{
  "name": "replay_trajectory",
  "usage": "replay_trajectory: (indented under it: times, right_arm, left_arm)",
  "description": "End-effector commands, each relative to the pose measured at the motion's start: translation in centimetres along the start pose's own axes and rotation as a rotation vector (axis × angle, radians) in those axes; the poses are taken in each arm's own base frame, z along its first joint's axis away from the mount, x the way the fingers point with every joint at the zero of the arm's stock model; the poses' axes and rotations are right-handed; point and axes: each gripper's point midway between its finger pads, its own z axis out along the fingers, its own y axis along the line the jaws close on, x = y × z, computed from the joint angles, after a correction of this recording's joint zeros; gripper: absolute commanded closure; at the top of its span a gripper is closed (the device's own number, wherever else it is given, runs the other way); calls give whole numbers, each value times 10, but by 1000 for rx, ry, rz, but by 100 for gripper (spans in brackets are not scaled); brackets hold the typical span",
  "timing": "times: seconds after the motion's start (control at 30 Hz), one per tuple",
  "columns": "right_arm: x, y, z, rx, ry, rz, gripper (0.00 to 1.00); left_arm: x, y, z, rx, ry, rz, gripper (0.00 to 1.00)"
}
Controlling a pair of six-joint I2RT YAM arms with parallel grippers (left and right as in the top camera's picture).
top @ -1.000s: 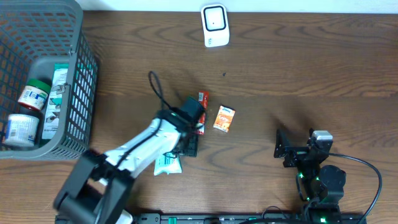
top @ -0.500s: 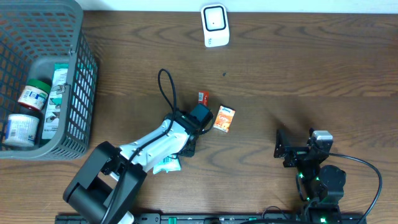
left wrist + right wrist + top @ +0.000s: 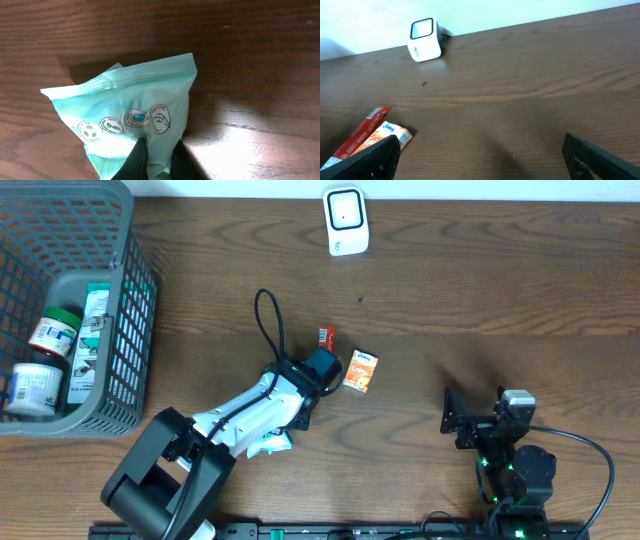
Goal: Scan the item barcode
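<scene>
Left hand [image 3: 158, 150] clamped tight on mint-green pouch [image 3: 130, 95] edge; right hand [image 3: 481, 155] spread wide, gripping nothing.

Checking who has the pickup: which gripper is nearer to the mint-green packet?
Left. The left gripper is shut on the mint-green packet, pinching its edge. The right gripper sits open, well away on the robot's right side, touching nothing.

We see soft, even light over the desk [image 3: 480, 290] from overhead, sharp with faint shadows. At the left wrist a pale glare patch sits beside the green packet [image 3: 135, 100], with dark shadow behind it. The right end effector [image 3: 482, 152] looks dark and soft-edged.
</scene>
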Motion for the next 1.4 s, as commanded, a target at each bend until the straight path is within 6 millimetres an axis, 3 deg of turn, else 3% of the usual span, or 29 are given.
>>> replay_trajectory:
  times: [0.0, 0.13, 0.23, 0.4, 0.6, 0.77, 1.0, 1.1, 1.2, 1.37]
  right_arm:
    - [0, -2, 0, 3, 0, 17, 1]
    - [0, -2, 0, 3, 0, 17, 1]
    - [-1, 1, 0, -9, -2, 17, 1]
    - [-2, 8, -1, -51, 4, 16, 1]
    - [-2, 8, -1, -49, 5, 16, 1]
    - [-2, 8, -1, -49, 6, 16, 1]
    - [-1, 9, -1, -53, 7, 17, 1]
    - [-2, 25, -3, -142, 22, 14, 1]
    - [-16, 36, -11, -176, 49, -7, 1]
    - [-55, 41, -30, -122, 166, -41, 1]
  left_arm:
    - [14, -25, 4, 145, 85, 97, 93]
    - [-13, -54, -37, 355, -25, 71, 93]
    - [-21, -79, -57, 547, -38, 59, 93]
    - [-30, -87, -76, 755, -9, 11, 93]
    - [-45, -62, -103, 879, -41, -80, 93]
    - [-42, -40, -116, 929, -35, -123, 93]
    - [-20, -14, -73, 778, 29, -159, 93]
    - [-17, 2, -60, 659, 25, -174, 93]
    - [-23, 16, -64, 595, -32, -196, 93]
    - [-44, 45, -91, 493, -187, -280, 90]
